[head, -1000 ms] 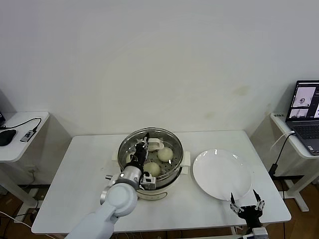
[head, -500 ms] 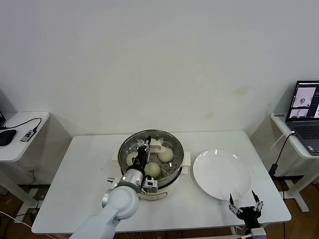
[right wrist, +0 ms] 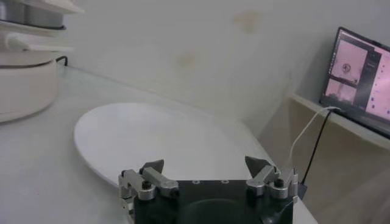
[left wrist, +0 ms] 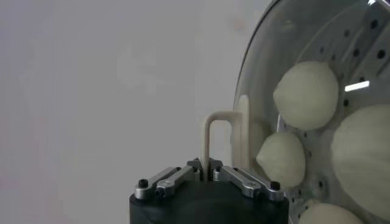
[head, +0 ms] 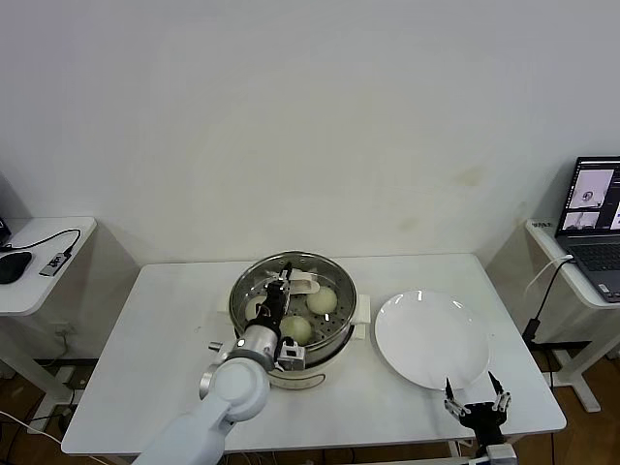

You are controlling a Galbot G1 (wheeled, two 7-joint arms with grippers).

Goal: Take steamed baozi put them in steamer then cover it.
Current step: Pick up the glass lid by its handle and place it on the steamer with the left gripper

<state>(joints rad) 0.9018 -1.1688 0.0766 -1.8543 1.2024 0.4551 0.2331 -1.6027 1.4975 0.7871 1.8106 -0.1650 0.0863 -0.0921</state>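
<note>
The steel steamer [head: 335, 345] stands mid-table with baozi [head: 321, 299] on its perforated tray. The clear glass cover [head: 325, 274] lies over it, and I cannot tell whether its rim rests on the pot. My left gripper [head: 283, 290] is shut on the cover's cream handle [head: 303, 284]. The left wrist view shows the handle loop [left wrist: 210, 141] pinched in the gripper [left wrist: 207, 171], with several baozi [left wrist: 306, 94] seen through the glass [left wrist: 247, 115]. My right gripper [head: 475, 403] waits open and empty at the table's front right edge, also in its own view [right wrist: 207, 164].
A flat white plate [head: 431, 339] lies right of the steamer, just ahead of the right gripper [right wrist: 155, 140]. The steamer's white base [right wrist: 24, 82] shows left of it. A laptop [head: 593, 218] sits on a side table at right; a mouse [head: 12, 266] at left.
My left gripper has shifted slightly with the cover over the steamer. The right gripper has slid a little back toward the table's front edge.
</note>
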